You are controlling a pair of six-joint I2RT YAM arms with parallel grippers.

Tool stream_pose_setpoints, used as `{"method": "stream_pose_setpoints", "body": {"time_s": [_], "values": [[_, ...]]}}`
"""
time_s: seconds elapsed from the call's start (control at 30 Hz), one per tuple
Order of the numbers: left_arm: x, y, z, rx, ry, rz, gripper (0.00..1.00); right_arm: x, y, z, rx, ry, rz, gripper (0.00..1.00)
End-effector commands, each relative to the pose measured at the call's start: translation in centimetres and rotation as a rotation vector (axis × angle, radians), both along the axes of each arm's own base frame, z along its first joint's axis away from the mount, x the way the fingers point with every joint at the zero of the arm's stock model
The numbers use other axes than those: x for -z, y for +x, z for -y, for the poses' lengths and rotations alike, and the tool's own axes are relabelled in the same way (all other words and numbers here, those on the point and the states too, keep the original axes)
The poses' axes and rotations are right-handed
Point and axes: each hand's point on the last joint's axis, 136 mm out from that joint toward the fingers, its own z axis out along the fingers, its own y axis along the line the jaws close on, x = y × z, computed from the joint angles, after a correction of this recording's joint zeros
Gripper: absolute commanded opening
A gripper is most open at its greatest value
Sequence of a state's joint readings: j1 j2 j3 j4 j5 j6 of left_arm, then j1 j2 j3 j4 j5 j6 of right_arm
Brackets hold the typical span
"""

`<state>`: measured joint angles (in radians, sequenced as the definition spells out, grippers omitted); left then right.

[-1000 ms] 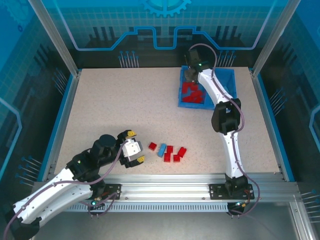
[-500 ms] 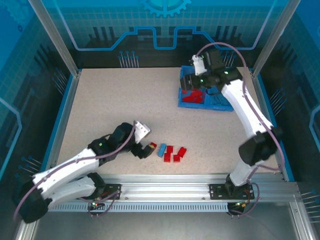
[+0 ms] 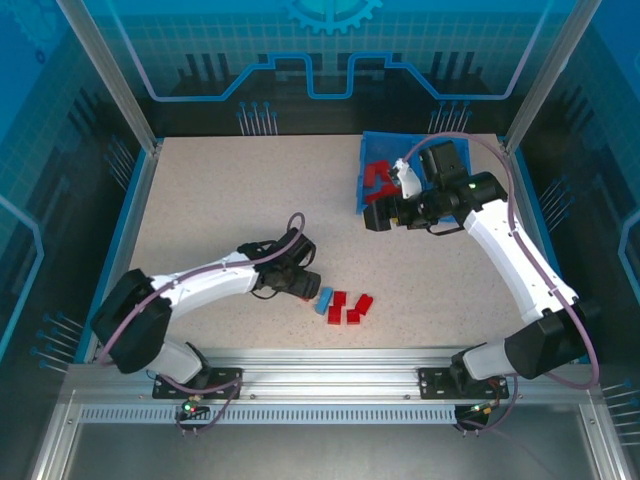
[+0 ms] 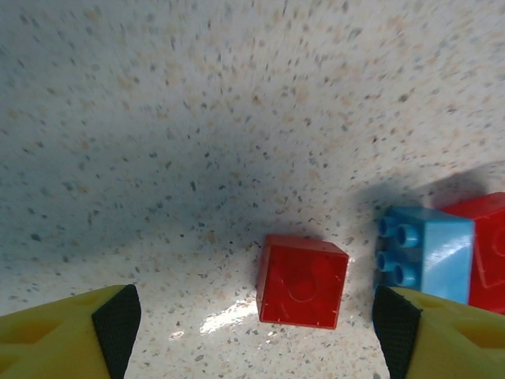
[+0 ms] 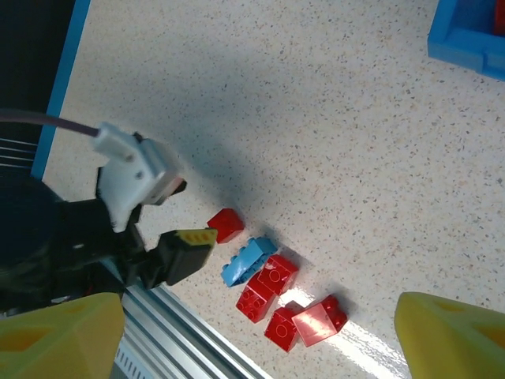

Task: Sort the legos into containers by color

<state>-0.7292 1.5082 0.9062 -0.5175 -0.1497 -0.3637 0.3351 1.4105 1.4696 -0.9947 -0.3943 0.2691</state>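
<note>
The left gripper (image 4: 254, 320) hangs over the speckled tabletop (image 4: 197, 118) near the front centre. Its jaws stand apart on either side of a small square red plastic brick (image 4: 301, 280) without touching it. A light blue studded brick (image 4: 426, 257) lies just to that brick's right. The right gripper (image 3: 377, 216), jaws wide apart and empty, hovers by the near-left corner of the shallow blue plastic bin (image 3: 385, 142), whose left compartment holds red bricks (image 3: 378, 178).

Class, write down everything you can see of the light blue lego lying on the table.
The light blue lego is one small, glossy plastic brick, tipped on its side so its round studs face sideways toward a lone red lego, apart from it. Its other side lies against a red cluster. It rests on the speckled table; nothing grips it.
</note>
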Motion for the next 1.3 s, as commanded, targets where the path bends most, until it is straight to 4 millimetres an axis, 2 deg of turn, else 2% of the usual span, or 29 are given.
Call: {"method": "stream_pose_setpoints", "body": {"time_s": [0.0, 0.27, 0.43, 0.53, 0.67, 0.73, 0.83, 0.97, 1.1, 1.2, 1.27], "values": [[0.6, -0.3, 0.7, -0.044, -0.027, -0.079, 0.79, -1.0, -1.1, -0.3, -0.022, 0.029, -0.012, 0.92], [2.2, -0.7, 1.4, -0.017, -0.025, -0.137, 0.66, -0.1, -0.9, -0.3, -0.016, 0.025, -0.035, 0.93], [3.3, -1.3, 2.2, 0.003, -0.053, -0.187, 0.65, 0.0, -0.8, -0.3, -0.012, 0.022, -0.037, 0.94], [4.2, -1.5, 1.9, 0.004, -0.030, -0.202, 0.64, 0.1, -0.8, -0.3, -0.010, 0.024, -0.045, 0.94], [4.6, -1.3, 1.8, -0.004, -0.027, -0.191, 0.48, 0.1, -1.0, -0.4, -0.008, 0.029, -0.054, 0.94], [4.1, -1.2, 2.0, -0.004, -0.048, -0.174, 0.45, 0.2, -1.1, -0.4, -0.009, 0.033, -0.063, 0.94], [1.9, -0.4, 2.9, 0.007, -0.108, -0.113, 0.39, 0.1, -1.6, -0.8, -0.015, 0.065, -0.077, 0.94], [-3.6, 1.5, 4.4, 0.049, -0.171, 0.020, 0.34, -0.6, -2.0, -1.6, -0.018, 0.140, -0.083, 0.94], [-10.2, 5.0, 7.9, 0.130, -0.235, 0.179, 0.33, -1.5, -2.0, -2.1, -0.012, 0.191, -0.081, 0.94], [-13.3, 8.1, 11.0, 0.192, -0.269, 0.272, 0.33, -2.5, -1.6, -1.7, 0.028, 0.208, -0.051, 0.94], [-14.7, 10.4, 13.1, 0.231, -0.274, 0.331, 0.32, -2.8, -1.1, -0.6, 0.096, 0.194, -0.024, 0.94]]}}
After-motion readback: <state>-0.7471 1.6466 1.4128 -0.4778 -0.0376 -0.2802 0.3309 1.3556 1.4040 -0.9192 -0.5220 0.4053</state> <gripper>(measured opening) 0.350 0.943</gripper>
